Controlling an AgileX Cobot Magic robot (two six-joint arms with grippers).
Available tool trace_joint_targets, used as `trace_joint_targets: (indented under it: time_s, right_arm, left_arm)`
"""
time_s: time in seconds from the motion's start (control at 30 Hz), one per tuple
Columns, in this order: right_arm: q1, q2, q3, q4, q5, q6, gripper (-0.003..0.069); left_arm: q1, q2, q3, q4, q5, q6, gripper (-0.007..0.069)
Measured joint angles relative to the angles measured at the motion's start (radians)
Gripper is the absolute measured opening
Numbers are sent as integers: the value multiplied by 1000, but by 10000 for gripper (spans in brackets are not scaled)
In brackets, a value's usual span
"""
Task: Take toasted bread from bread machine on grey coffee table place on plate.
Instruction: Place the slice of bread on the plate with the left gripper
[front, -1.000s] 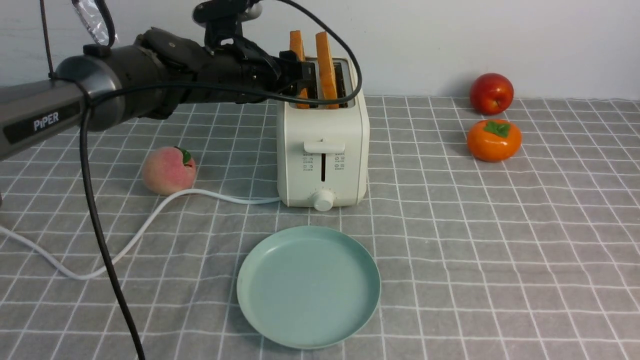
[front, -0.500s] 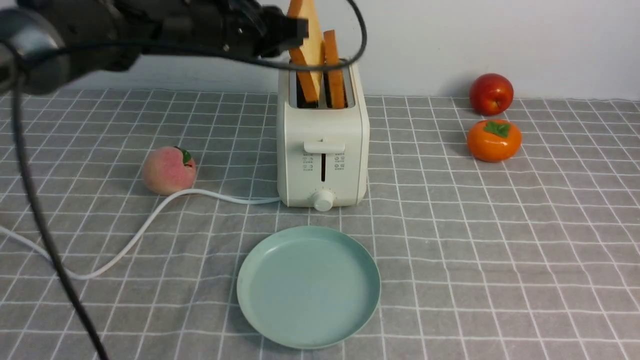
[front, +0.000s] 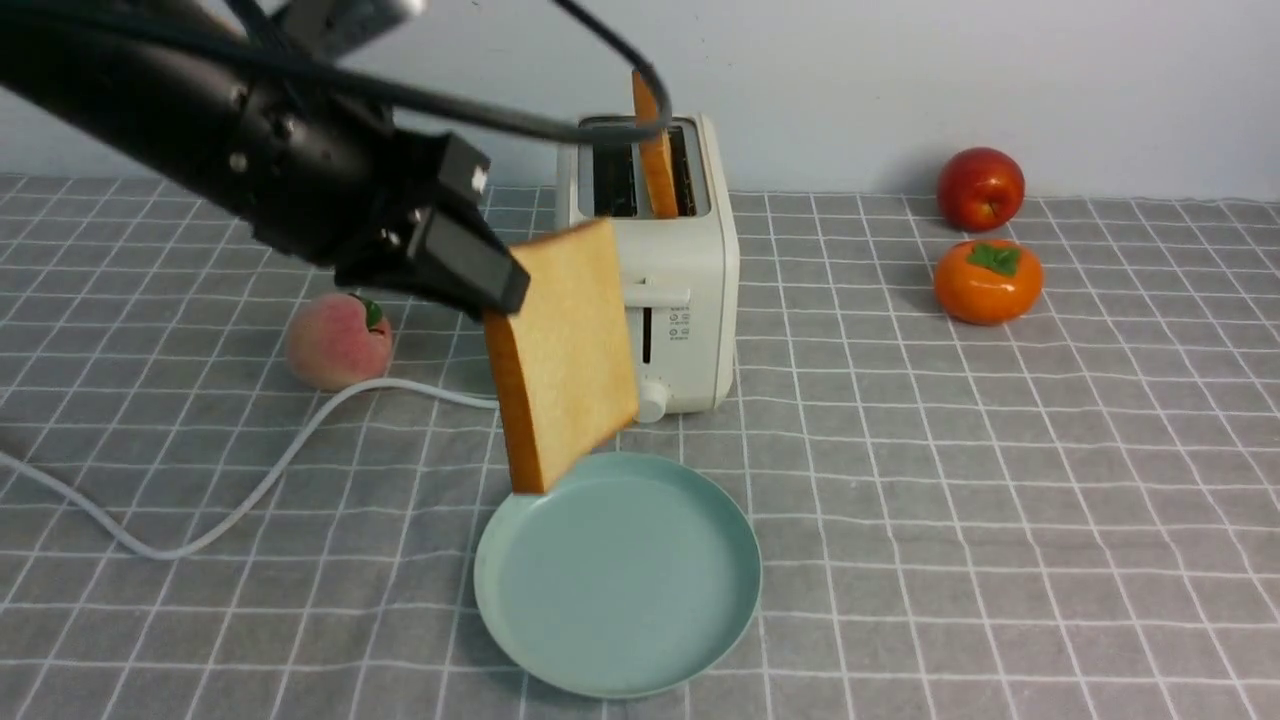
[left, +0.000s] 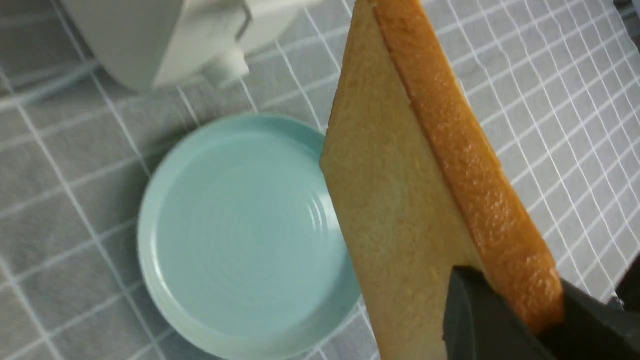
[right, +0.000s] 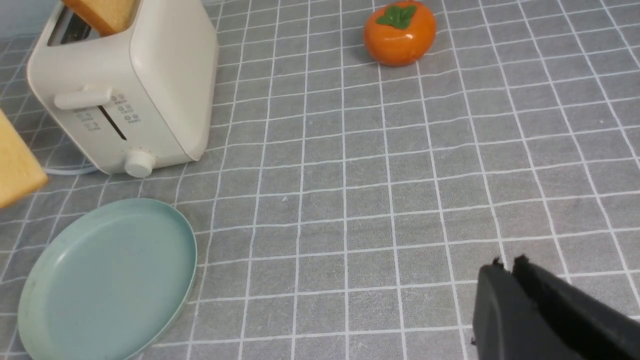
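Left end effector (front: 503, 287) clamped on upper corner of first toast slice (front: 565, 350). Slice hangs below end effector, tilted, clear of bread machine (front: 690, 260). Lower corner over rim of plate (front: 640, 600); contact unclear, seems apart. Plate bare. Second toast slice (front: 655, 150) upright in slot, beyond end effector, to its right. Right end effector (right: 507, 267) closed, empty, high over tabletop (front: 1000, 480), well apart from toast. Judgement: under halfway. First slice needs lowering and release; second slice untouched.

Grey table (front: 1000, 500): toaster (front: 697, 250), plate (front: 640, 600), peach (front: 337, 341), apple (front: 981, 188), persimmon (front: 988, 281).
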Motion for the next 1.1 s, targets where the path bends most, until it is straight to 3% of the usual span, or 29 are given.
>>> trace_joint_targets:
  time_s: [0.27, 0.53, 0.7, 0.87, 0.97, 1.07, 1.1]
  right_arm:
    - [0, 0, 0, 6, 0, 0, 39]
    - [0, 0, 0, 9, 4, 0, 51]
    - [0, 0, 0, 9, 8, 0, 55]
    - [0, 0, 0, 9, 6, 0, 62]
    - [0, 4, -6, 9, -15, -9, 66]
    - [0, 19, -28, 9, -15, -34, 69]
    - [0, 38, -55, 9, -11, -53, 70]
  left_arm:
    - [0, 104, 263, -315, -131, 251, 81]
    - [0, 263, 275, -405, -176, 326, 81]
    - [0, 284, 275, -340, -215, 326, 150]
    - [0, 268, 274, -185, -228, 326, 421]
    - [0, 221, 254, -78, -232, 277, 519]
    - [0, 171, 242, 18, -246, 200, 528]
    - [0, 138, 236, 85, -262, 125, 516]
